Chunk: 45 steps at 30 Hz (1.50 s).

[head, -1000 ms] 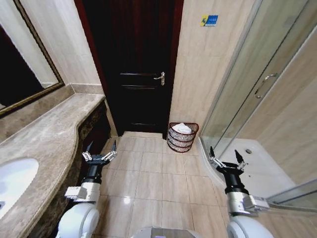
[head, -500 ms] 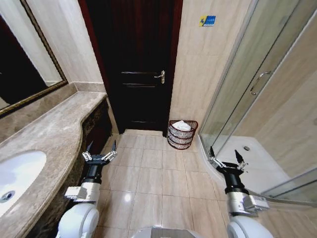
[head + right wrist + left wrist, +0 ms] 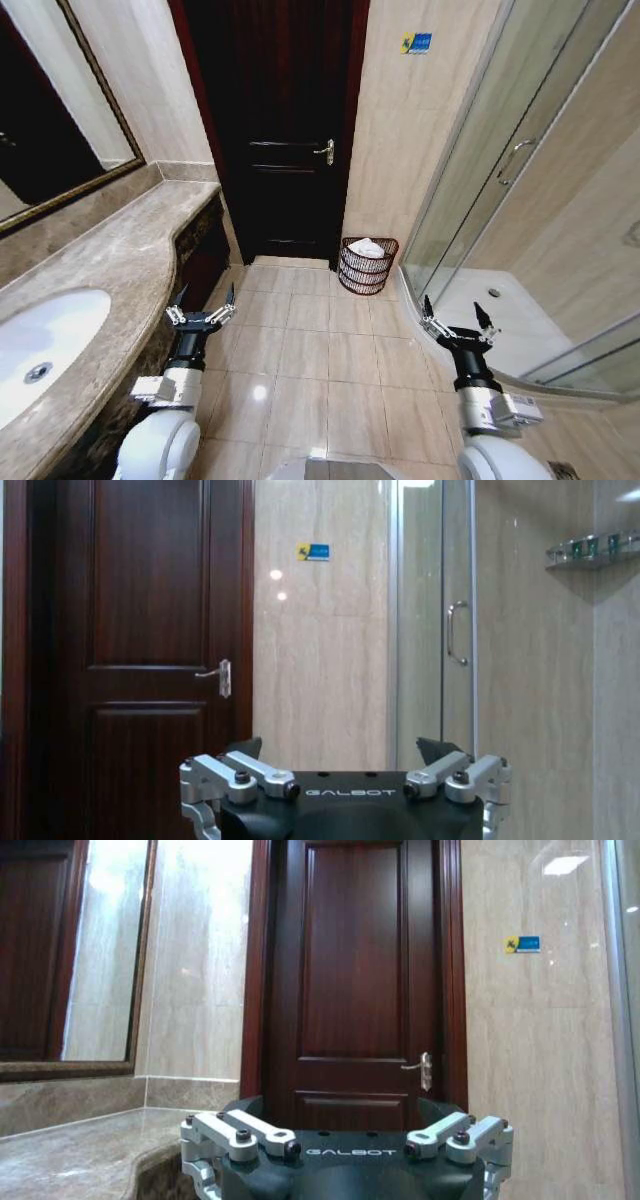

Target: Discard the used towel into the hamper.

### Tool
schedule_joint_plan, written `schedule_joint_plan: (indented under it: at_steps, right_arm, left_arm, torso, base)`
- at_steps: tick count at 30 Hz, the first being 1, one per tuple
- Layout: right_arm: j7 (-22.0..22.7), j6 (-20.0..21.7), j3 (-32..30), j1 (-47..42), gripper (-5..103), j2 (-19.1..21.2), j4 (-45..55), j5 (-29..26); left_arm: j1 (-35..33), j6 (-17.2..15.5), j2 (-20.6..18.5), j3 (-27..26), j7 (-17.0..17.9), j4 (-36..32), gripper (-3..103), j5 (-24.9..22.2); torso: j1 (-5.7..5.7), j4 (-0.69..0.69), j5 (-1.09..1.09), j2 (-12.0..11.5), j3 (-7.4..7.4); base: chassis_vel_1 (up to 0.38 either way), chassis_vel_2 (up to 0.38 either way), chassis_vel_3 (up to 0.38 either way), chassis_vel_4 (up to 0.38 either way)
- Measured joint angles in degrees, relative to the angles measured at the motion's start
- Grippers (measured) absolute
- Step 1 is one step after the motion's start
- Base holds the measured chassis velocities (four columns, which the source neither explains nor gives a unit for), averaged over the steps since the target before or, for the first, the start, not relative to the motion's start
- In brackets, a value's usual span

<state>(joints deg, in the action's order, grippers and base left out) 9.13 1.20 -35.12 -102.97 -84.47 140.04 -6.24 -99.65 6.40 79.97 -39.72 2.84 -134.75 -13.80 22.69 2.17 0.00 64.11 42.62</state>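
**Bathroom, towel disposal: items near to far**

1. Left pincer (image 3: 203,298). Held low and forward over the floor tiles, just beside the front edge of the marble surface (image 3: 110,270). Its prongs stand apart; nothing between them.

2. Right pincer (image 3: 456,312). Held at a matching height on the other side, near the curved threshold of the shower stall (image 3: 520,200). Prongs apart, likewise carrying nothing.

3. Sink (image 3: 45,335). White basin set into the marble surface, to the robot's left. No towel can be seen on the visible stretch of that surface.

4. Floor (image 3: 320,350). Beige tiles, bare between the robot and the far wall.

5. Hamper (image 3: 366,266). Small round dark red wire basket standing upright on the floor, in the corner between the dark wooden door (image 3: 285,130) and the glass shower stall, against the tiled wall. Well apart from both pincers.

6. Towel (image 3: 367,247). A crumpled white cloth sitting inside the hamper, its top showing at the rim.

Status, as a judgement: the towel appears to be already in the hamper and both pincers are free, so the disposal looks complete. Whether any further towel remains elsewhere cannot be told.
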Motion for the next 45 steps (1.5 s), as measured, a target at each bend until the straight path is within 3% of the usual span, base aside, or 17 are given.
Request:
schedule_joint_plan:
  at_steps: [45]
  right_arm:
    - [0.00, 0.00, 0.00, 0.00, 100, 0.00, 0.00, 0.00]
  left_arm:
    - [0.01, 0.00, 0.00, 0.00, 0.00, 0.00, 100, 0.00]
  torso:
    - [0.00, 0.00, 0.00, 0.00, 0.00]
  base:
    - [0.006, -0.005, -0.005, 0.008]
